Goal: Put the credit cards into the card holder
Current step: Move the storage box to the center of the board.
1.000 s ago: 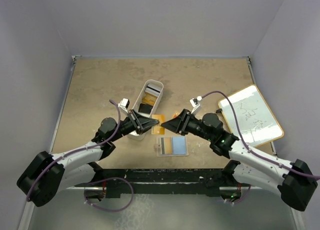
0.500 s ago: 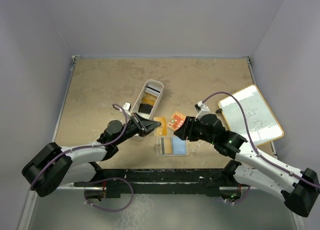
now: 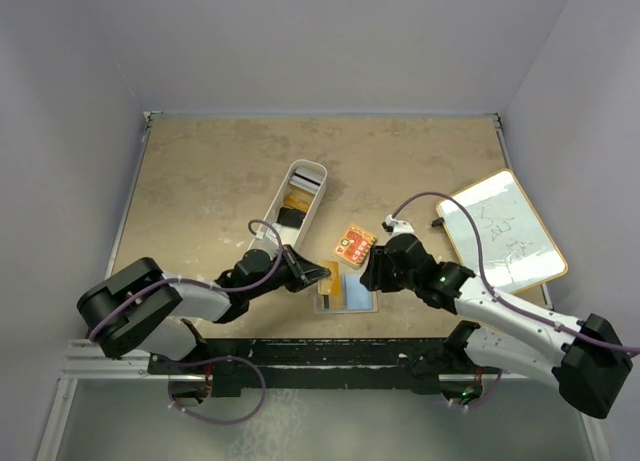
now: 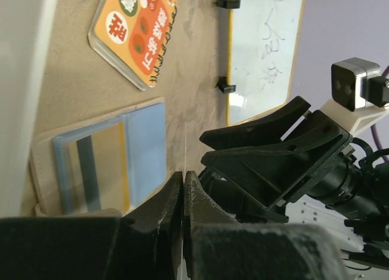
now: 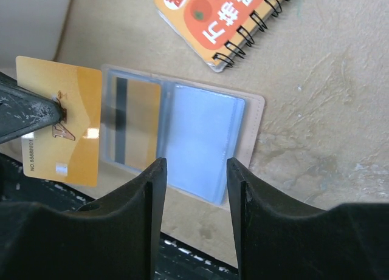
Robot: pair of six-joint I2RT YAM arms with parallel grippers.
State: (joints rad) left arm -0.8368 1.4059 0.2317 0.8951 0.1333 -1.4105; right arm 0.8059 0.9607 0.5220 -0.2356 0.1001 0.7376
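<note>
The beige card holder (image 5: 252,119) lies open flat on the table, also seen from above (image 3: 366,303). Its clear left slot holds a gold card with a black stripe (image 5: 130,122), its right slot is blue and empty. My left gripper (image 3: 322,274) is shut on an orange-gold credit card (image 5: 61,128), held at the holder's left edge; in the left wrist view the gripper (image 4: 183,177) pinches that card edge-on. My right gripper (image 5: 193,170) hovers open over the holder's near right part, holding nothing. More credit cards (image 3: 290,209) lie in the white bin.
The long white bin (image 3: 318,169) stands left of centre. An orange-red spiral notebook (image 3: 354,244) lies just beyond the holder. A whiteboard (image 3: 500,231) lies at the right. The two grippers sit close together over the holder, near the table's front edge.
My left arm has folded down toward the front edge, carrying the gold card right to the holder. My right gripper has slid nearer, uncovering the notebook.
</note>
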